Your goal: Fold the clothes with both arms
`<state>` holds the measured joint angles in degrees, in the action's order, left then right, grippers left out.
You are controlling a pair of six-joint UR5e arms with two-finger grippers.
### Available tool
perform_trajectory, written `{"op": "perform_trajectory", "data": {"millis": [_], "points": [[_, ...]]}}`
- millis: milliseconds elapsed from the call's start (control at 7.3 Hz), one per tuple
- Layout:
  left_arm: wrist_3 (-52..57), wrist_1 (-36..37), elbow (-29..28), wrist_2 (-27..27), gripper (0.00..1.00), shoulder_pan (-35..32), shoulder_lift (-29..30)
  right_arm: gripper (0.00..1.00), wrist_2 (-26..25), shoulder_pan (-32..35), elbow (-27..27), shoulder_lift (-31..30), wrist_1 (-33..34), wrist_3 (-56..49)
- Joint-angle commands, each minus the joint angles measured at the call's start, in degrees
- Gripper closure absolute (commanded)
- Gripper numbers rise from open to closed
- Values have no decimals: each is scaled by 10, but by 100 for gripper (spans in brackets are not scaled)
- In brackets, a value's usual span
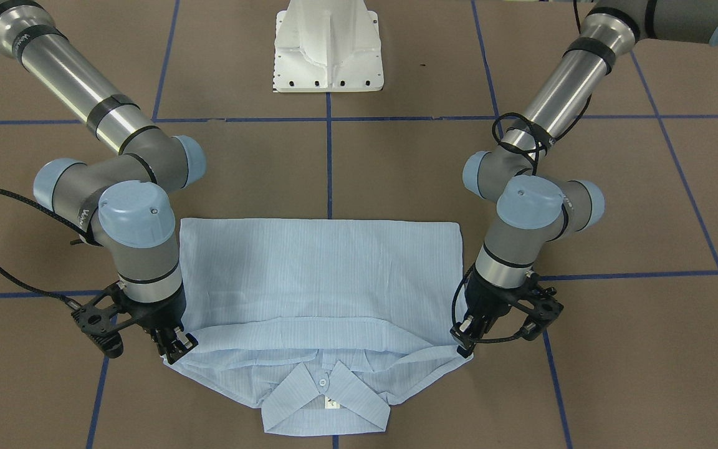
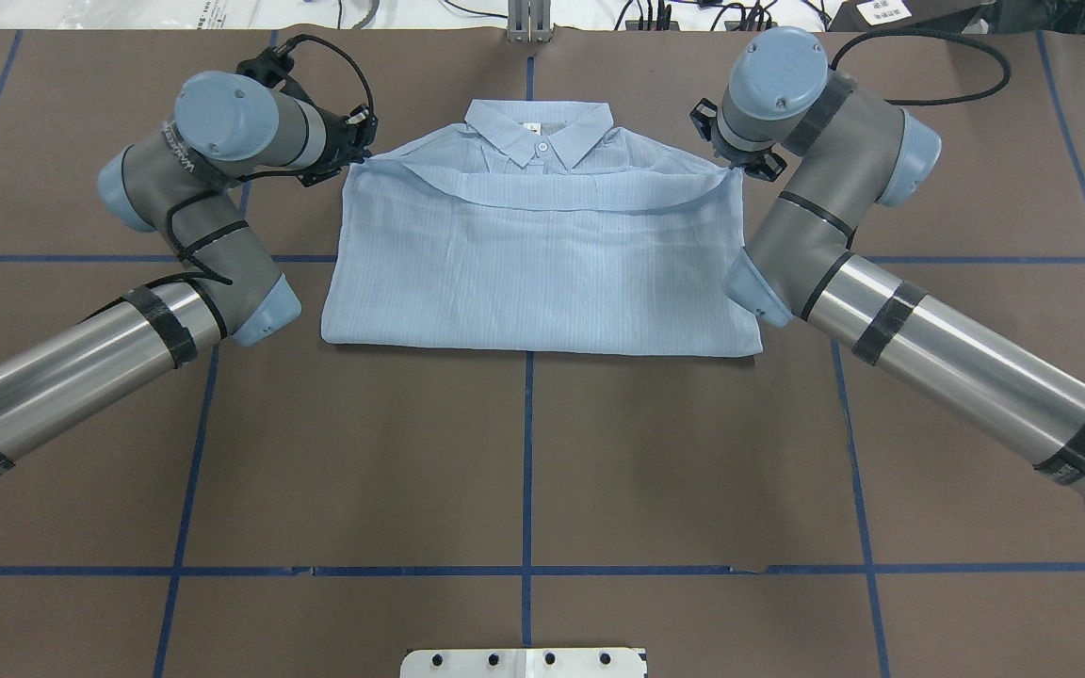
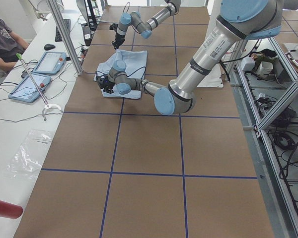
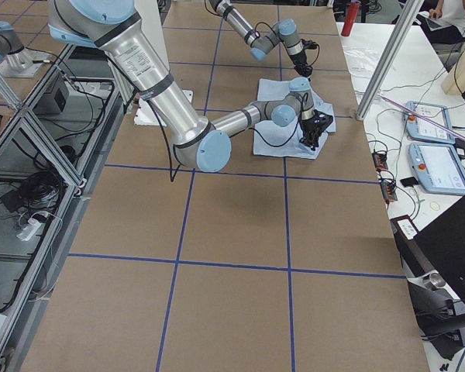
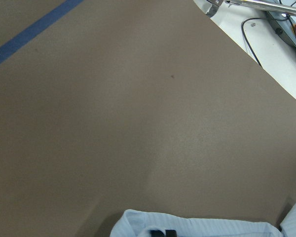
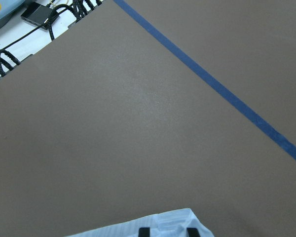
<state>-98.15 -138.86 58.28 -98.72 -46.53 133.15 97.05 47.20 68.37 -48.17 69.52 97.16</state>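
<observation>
The pale-blue striped shirt (image 2: 542,273) lies flat on the brown table, collar (image 2: 540,132) on the side away from the robot base, its lower part folded up over the chest. My left gripper (image 2: 355,156) is at the fold's corner by one shoulder, its fingertips (image 5: 156,232) nearly together and pinching the fabric edge (image 5: 202,226). At the opposite corner is my right gripper (image 2: 740,169); its fingertips (image 6: 144,231) stand clearly apart, with the shirt fabric (image 6: 172,219) beneath them. In the front view the left gripper (image 1: 464,342) and right gripper (image 1: 178,349) sit low on the cloth.
Blue tape lines (image 2: 528,452) divide the brown tabletop into squares. The white pedestal base (image 1: 329,47) stands behind the shirt. A side bench (image 3: 35,84) beyond the table's far edge carries tablets and cables, with a person seated there.
</observation>
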Motion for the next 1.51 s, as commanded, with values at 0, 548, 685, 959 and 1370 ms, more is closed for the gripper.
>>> {"op": "perform_trajectory", "data": {"millis": [0,548,685,959,1370], "points": [[22,0,2,-1,64,-11,-3,42,2,-3,45,-15,1,4],[22,-79,82,-34,64,-16,-82,22,38,-101,294,-218,3,104],[19,-78,95,-34,63,-16,-88,23,25,-118,299,-240,-1,126],[17,-75,102,-34,63,-16,-88,25,13,-134,306,-252,-1,134],[16,-73,102,-34,63,-16,-89,27,-1,-148,309,-261,-1,135]]}}
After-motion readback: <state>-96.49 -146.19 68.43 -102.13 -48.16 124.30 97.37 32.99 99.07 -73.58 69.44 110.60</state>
